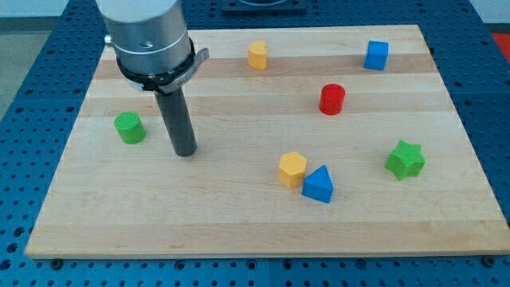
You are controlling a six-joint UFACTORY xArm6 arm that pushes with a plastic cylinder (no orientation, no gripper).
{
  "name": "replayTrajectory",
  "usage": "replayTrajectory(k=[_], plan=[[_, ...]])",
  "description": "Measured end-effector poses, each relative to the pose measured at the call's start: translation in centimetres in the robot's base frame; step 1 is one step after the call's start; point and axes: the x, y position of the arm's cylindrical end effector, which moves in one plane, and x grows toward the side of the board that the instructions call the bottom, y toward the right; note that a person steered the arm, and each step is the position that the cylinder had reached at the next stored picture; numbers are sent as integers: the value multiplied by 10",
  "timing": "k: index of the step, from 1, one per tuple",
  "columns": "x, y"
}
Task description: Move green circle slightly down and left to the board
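The green circle (129,127), a short green cylinder, stands on the wooden board (239,223) near its left edge. My tip (186,151) rests on the board to the right of the green circle and slightly lower, apart from it by a clear gap. The dark rod rises from the tip to the grey arm body at the view's top left.
A yellow block (256,55) and a blue cube (376,55) sit near the top. A red cylinder (331,100) is right of centre. A yellow hexagon (292,169) touches a blue triangle (319,185). A green star (405,159) is at the right.
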Motion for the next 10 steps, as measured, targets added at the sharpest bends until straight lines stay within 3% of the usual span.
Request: replayTrajectory(k=[3,6,7,10], plan=[[-4,0],[-61,24],[-54,67],[-22,117]])
